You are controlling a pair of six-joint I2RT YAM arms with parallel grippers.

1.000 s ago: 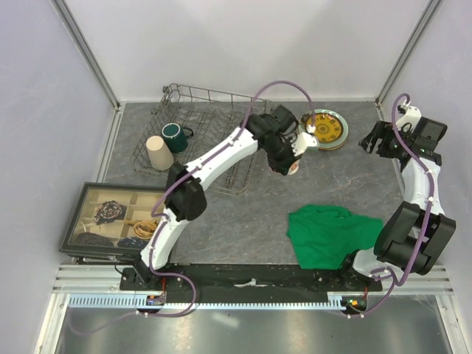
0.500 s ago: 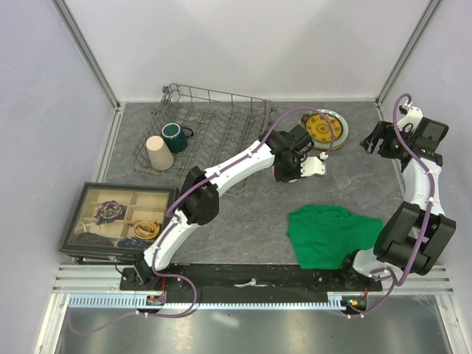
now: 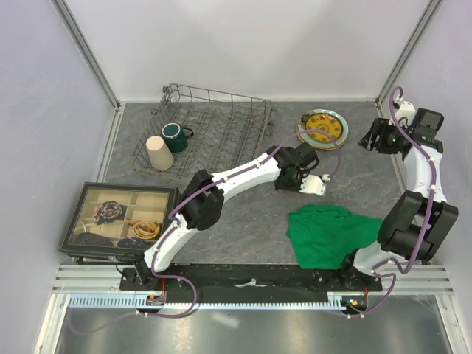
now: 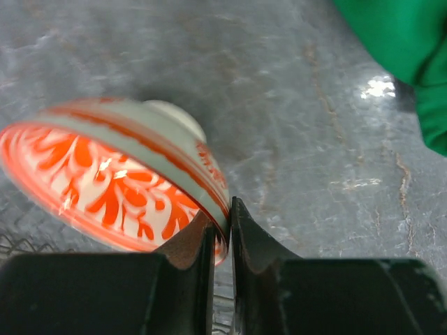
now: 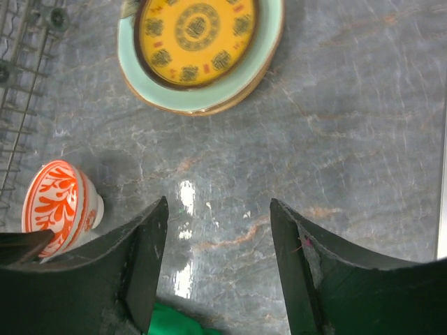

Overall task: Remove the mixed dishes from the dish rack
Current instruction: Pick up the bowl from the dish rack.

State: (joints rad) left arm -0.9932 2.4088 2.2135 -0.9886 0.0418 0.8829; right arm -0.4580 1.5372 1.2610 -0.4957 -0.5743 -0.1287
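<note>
Red-and-white bowl is clamped at its rim by the left hand, tipped sideways toward frame left, counter behind it

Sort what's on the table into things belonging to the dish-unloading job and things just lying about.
Job: dish rack, dark green mug, beige cup, red-and-white bowl, yellow-patterned plate, mint-green plate.
Lying about: green cloth, black-framed compartment tray.

A lab test cell: white walls and aluminium frame posts.
</note>
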